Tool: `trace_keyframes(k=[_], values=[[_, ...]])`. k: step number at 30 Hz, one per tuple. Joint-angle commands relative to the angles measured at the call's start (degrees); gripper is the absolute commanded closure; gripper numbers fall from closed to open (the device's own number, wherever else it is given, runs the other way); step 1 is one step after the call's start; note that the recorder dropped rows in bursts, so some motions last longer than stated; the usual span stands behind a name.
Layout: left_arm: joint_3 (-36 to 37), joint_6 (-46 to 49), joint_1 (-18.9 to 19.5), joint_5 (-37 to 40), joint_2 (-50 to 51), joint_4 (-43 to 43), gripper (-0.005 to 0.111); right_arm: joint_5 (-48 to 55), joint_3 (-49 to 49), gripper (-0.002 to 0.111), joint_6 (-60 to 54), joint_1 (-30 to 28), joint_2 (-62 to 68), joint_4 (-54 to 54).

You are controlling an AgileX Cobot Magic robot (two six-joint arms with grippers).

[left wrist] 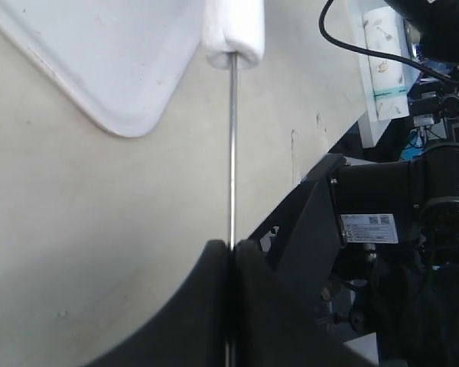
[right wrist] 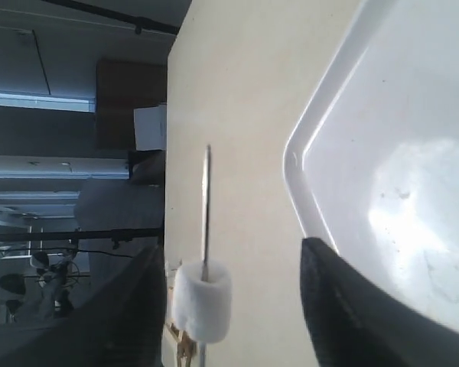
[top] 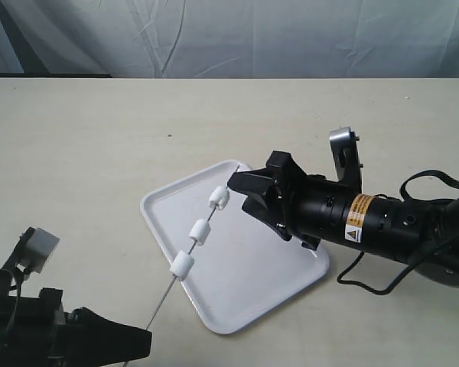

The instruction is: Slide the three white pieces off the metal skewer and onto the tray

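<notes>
The left tool (top: 144, 339) is pinching the metal skewer (top: 162, 300) by its near end, holding it slanted over the tray (top: 245, 283) on the counter (top: 99, 153). The three white pieces (top: 200, 231) are sitting threaded on it. The right tool (top: 237, 191) is hovering spread beside the far piece.

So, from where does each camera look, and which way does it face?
Exterior view: above the table, looking down at tray, metal skewer, three white pieces; both arms show.
Left wrist view: looks toward the tray along the skewer; left pincer shut on it.
Right wrist view: looks past the open right pincer at the skewer's tip.
Shared by all: skewer, tray.
</notes>
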Motion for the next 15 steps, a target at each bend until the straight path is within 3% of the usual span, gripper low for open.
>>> trace_keyframes(k=[1,15], values=[[0.22,-2.42,-0.30,-5.82,-0.27,-0.85,0.107,-1.16,-0.29,0.058,0.63,0.12,0.23,-0.18],[0.22,-3.76,-0.30,-5.90,-0.27,-0.85,0.107,5.78,-7.73,0.058,4.01,6.54,4.58,0.06]])
